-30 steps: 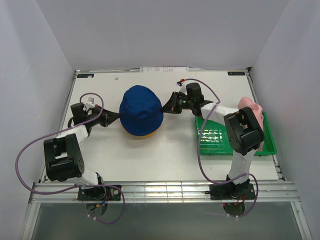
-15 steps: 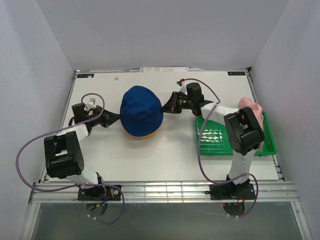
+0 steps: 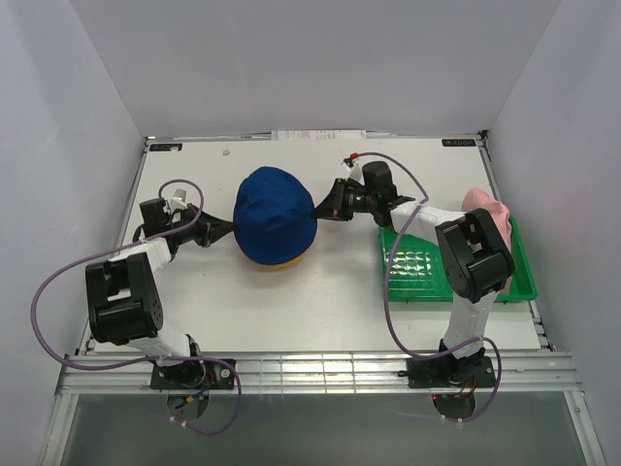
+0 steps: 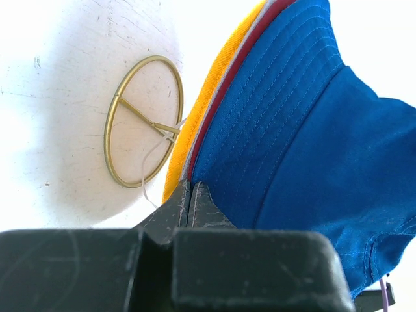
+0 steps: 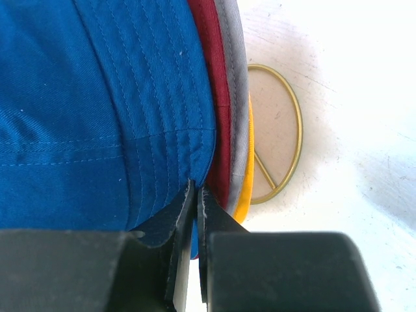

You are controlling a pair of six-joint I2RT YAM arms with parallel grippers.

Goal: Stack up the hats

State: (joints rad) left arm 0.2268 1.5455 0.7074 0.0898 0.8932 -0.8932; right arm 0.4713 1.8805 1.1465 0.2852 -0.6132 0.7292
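The royal blue hat (image 3: 275, 211) sits on top of a stack at the table's middle. Under it the dark red (image 5: 208, 65), grey (image 5: 233, 65) and yellow (image 5: 246, 188) brims show, and the yellow edge peeks out in front (image 3: 277, 262). My left gripper (image 3: 229, 229) is shut on the blue brim's left edge (image 4: 190, 188). My right gripper (image 3: 316, 211) is shut on the blue brim's right edge (image 5: 196, 190). The pink hat (image 3: 488, 216) lies at the far right, on the green tray's back end.
The gold wire-frame stand's ring base (image 4: 140, 123) rests on the table under the stack and also shows in the right wrist view (image 5: 279, 130). The green plastic tray (image 3: 427, 272) lies right of centre. White walls enclose the table.
My left gripper has stayed in about the same place, at the stack. The right arm and the hats have not visibly moved.
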